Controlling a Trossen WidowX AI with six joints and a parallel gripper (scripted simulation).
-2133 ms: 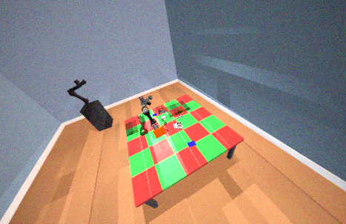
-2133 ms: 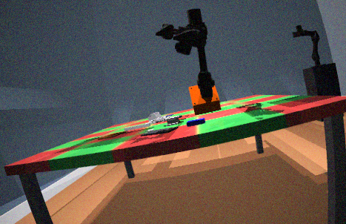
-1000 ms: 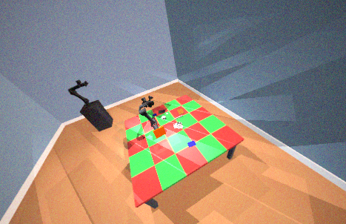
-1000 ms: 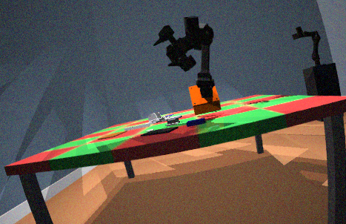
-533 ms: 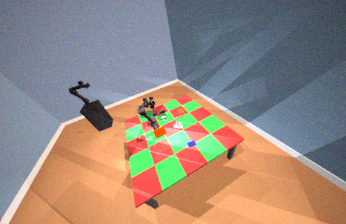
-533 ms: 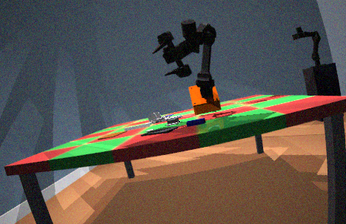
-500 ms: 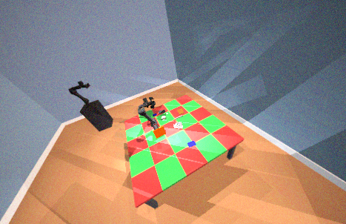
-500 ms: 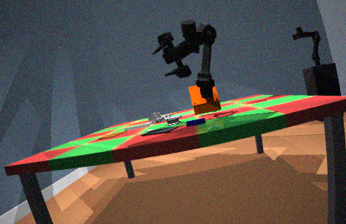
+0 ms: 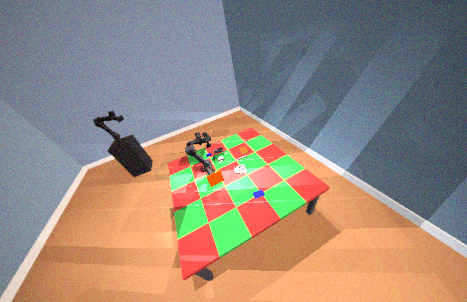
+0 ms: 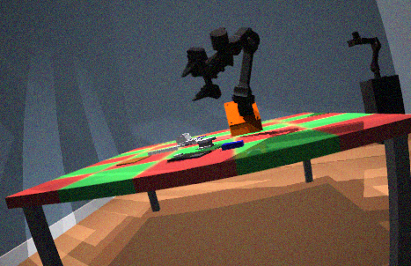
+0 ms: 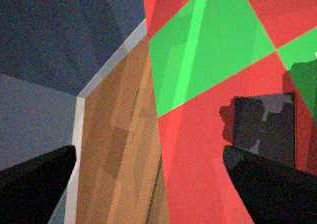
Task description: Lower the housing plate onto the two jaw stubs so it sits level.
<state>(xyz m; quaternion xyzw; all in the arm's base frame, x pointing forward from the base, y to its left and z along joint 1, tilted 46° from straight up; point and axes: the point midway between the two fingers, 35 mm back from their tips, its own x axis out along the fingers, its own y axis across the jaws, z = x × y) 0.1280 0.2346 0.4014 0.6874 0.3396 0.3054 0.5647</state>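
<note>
Blue-grey walls meet a wooden floor, and a red-and-green checked tabletop (image 9: 202, 248) (image 10: 279, 153) (image 11: 195, 165) fills much of the room. Going left to right in the top view, a second arm (image 9: 107, 127) (image 10: 375, 55) stands on a black block (image 9: 130, 155) (image 10: 383, 94) away from the tabletop; the wrist view does not show it. Next come the orange base (image 9: 215, 178) (image 10: 243, 118) of the working arm and its hand (image 9: 204, 141) (image 10: 188, 87) (image 11: 151, 152), whose fingers stand wide apart with nothing between them. The exterior view makes plain that the hand is well above the tabletop, which is hard to read from the top.

A small blue bar (image 9: 209, 155) (image 10: 232, 144) lies near a dark flat plate (image 9: 218, 150) (image 10: 191, 156) (image 11: 275, 132). That plate may be the housing plate, but I cannot tell for certain. Farther right from the top lie a cluster of white parts (image 9: 240, 169) and a blue block (image 9: 258, 194); the jaws and pins are too small to pick out.

In the wrist view, floor and red tabletop show between the fingers. The dark plate lies off to the right, apart from the hand and below it, its lower part hidden behind the right-side finger. It looks square here, while the exterior flattens it to a sliver.
</note>
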